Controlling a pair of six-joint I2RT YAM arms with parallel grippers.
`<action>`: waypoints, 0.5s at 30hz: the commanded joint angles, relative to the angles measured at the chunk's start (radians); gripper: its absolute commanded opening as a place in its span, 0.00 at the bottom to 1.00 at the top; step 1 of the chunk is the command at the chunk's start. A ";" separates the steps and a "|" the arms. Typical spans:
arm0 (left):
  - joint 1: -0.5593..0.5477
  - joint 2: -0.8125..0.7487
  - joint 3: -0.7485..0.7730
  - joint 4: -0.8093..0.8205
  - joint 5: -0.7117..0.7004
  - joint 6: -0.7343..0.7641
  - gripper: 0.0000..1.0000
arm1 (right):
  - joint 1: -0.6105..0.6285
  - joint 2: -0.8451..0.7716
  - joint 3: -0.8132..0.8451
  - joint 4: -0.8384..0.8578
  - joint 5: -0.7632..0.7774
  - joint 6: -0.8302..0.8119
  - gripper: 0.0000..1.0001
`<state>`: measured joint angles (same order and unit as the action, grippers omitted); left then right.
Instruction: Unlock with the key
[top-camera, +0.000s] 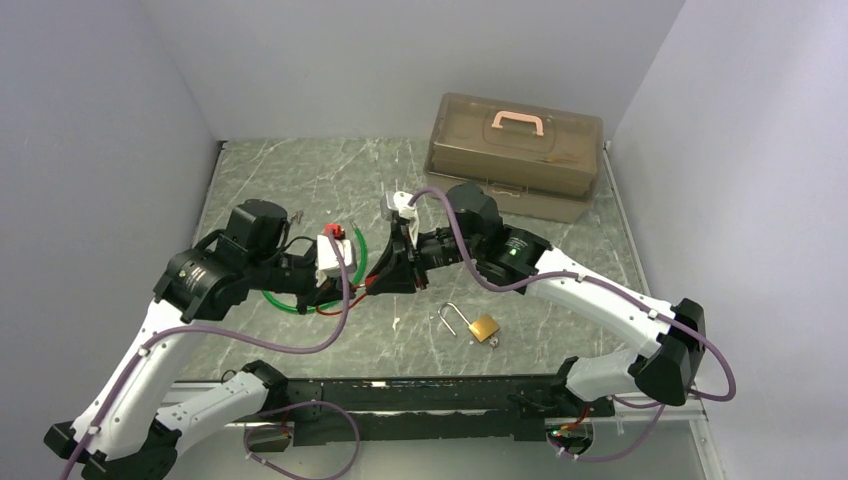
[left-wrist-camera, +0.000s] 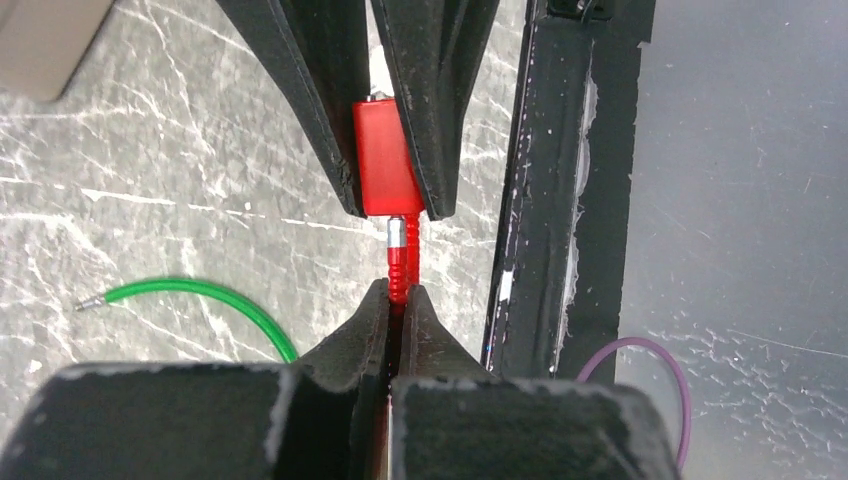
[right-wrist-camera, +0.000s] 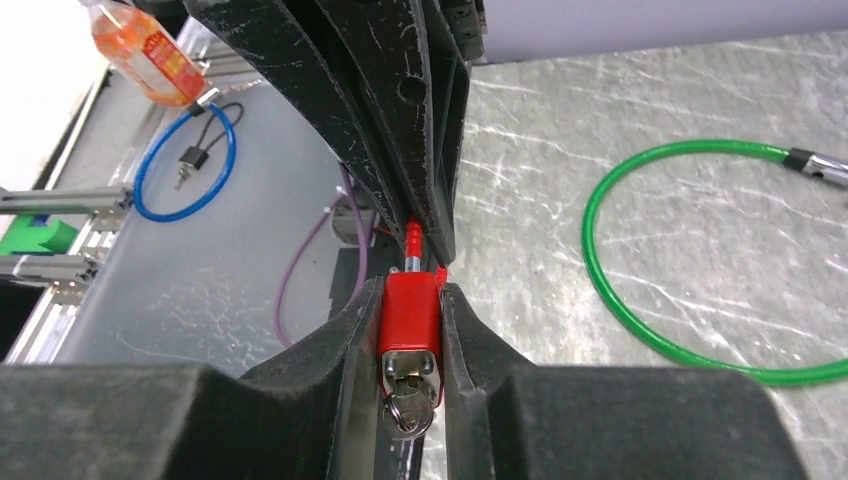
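left arm (top-camera: 200, 275) elbow bent, reaching right | left fingers (left-wrist-camera: 345, 345) pinched on red cable (left-wrist-camera: 400, 262) | red lock (right-wrist-camera: 410, 310) just ahead of left fingertips, clamped between right fingers (right-wrist-camera: 330, 345), key (right-wrist-camera: 408, 400) at their base | right arm (top-camera: 590, 290) reaching left

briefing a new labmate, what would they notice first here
The two arms meet mid-table: the right end effector clamps a red lock while the left end effector pinches its red cable. After that, a brass padlock lies nearer the bases, and a tan toolbox sits back right.
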<state>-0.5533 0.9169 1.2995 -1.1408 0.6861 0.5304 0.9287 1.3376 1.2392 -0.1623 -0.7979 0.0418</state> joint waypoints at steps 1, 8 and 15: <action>0.016 -0.086 0.007 -0.149 0.015 0.006 0.00 | -0.053 -0.052 -0.038 0.103 -0.041 0.067 0.00; 0.023 -0.072 -0.018 -0.115 0.056 -0.013 0.07 | -0.054 -0.034 0.001 0.209 -0.042 0.114 0.00; 0.028 -0.038 -0.018 -0.111 0.103 0.016 0.34 | -0.053 -0.014 0.007 0.354 -0.034 0.194 0.00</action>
<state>-0.5297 0.8673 1.2861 -1.2182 0.7448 0.5312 0.8669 1.3472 1.2106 0.0204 -0.8276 0.1833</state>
